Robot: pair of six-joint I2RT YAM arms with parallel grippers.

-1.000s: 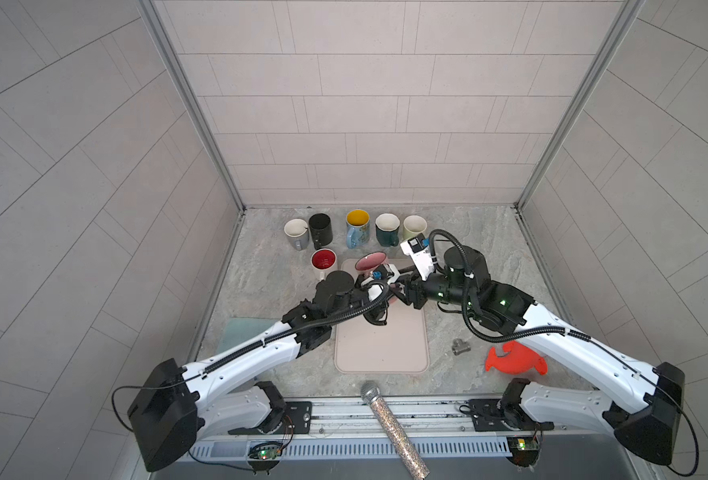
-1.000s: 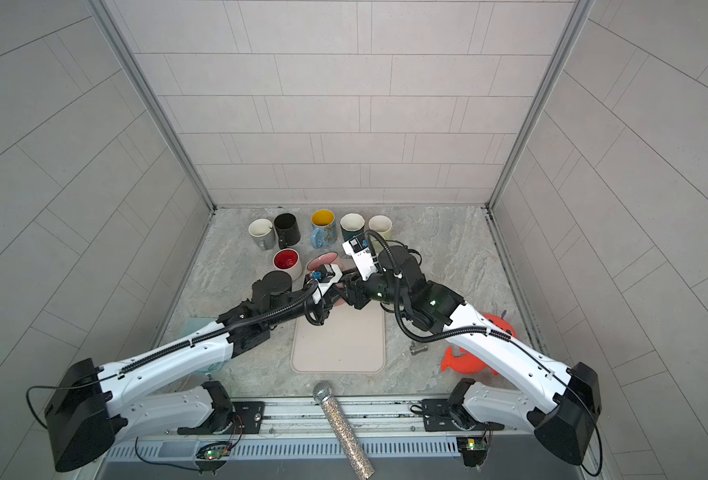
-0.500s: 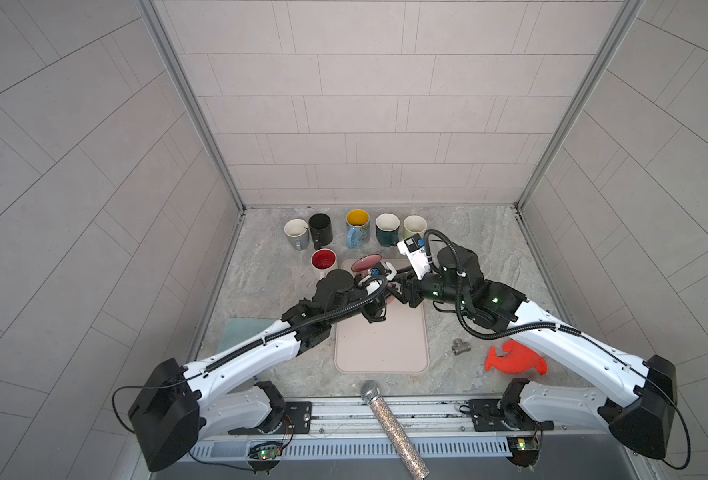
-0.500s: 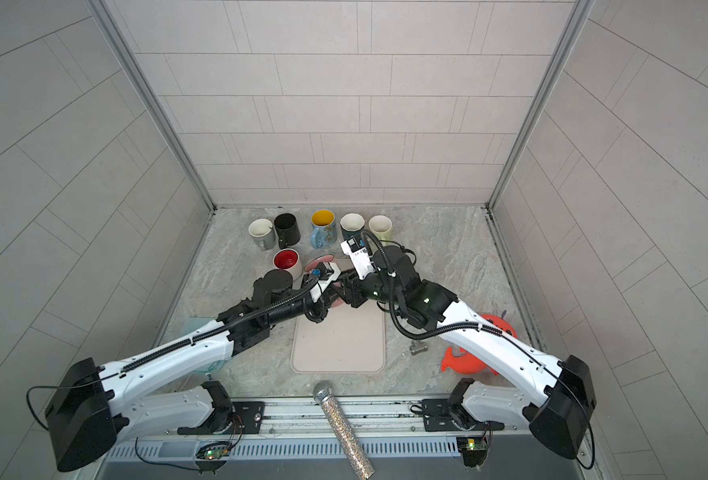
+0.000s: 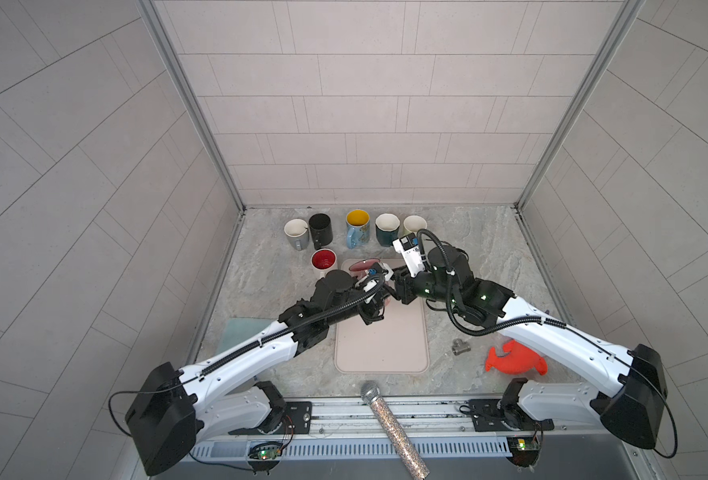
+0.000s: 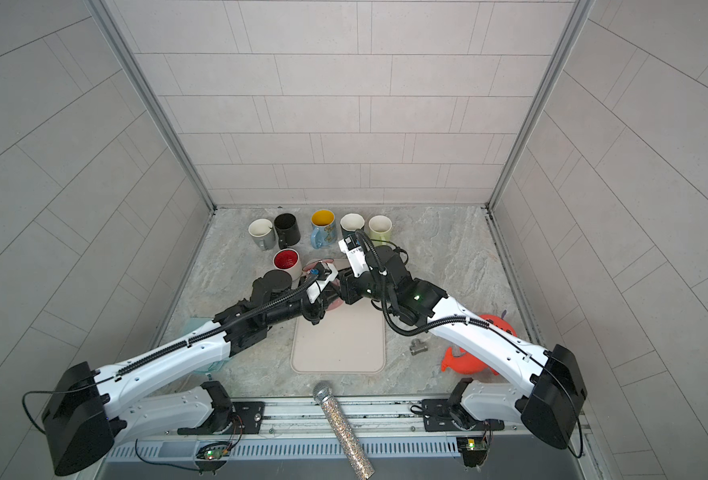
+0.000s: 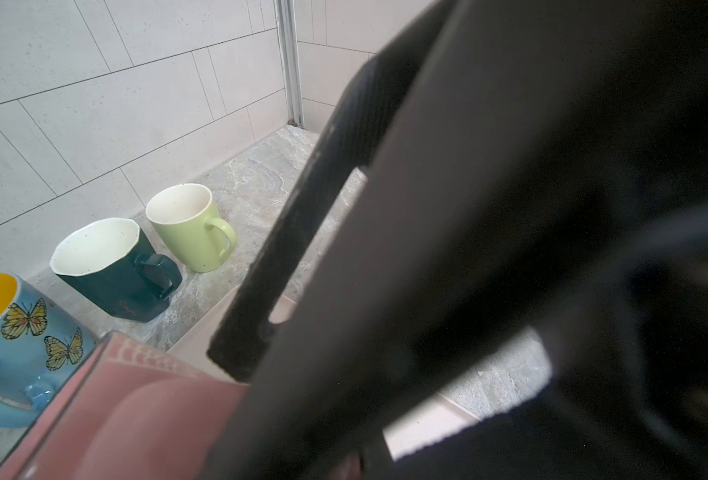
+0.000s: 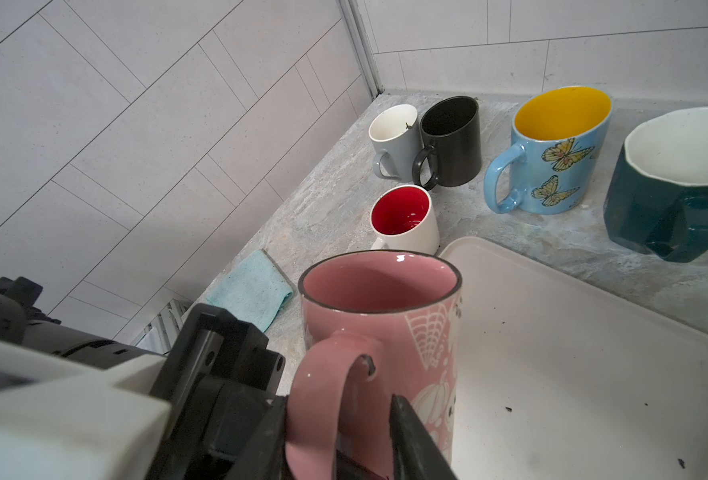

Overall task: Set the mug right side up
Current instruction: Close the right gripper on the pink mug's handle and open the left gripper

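Observation:
The pink mug [image 5: 362, 266] [image 6: 317, 264] hangs mouth up over the far left corner of the beige tray [image 5: 381, 353], roughly upright. My left gripper [image 5: 381, 297] [image 6: 329, 299] is shut on its lower part, coming from the left; the grip point is hidden. My right gripper [image 5: 394, 286] [image 8: 338, 401] is open and straddles the mug's handle [image 8: 327, 374]. One finger sits against the handle's outer side and the other stands inside the loop with a gap. In the left wrist view the mug [image 7: 136, 415] shows low, behind a right finger [image 7: 286, 232].
A row of upright mugs lines the back wall: grey [image 5: 296, 232], black [image 5: 320, 228], blue butterfly [image 5: 357, 226], dark teal [image 5: 387, 228], light green [image 5: 414, 226]. A red-lined white mug [image 5: 324, 262] stands beside the pink one. Teal cloth [image 5: 240, 332], metal fitting [image 5: 460, 345], orange plush [image 5: 514, 363], glitter microphone [image 5: 389, 419].
My right gripper has slid left up to the mug and its jaws have narrowed around the handle. The left gripper keeps its hold, shifted slightly towards the back.

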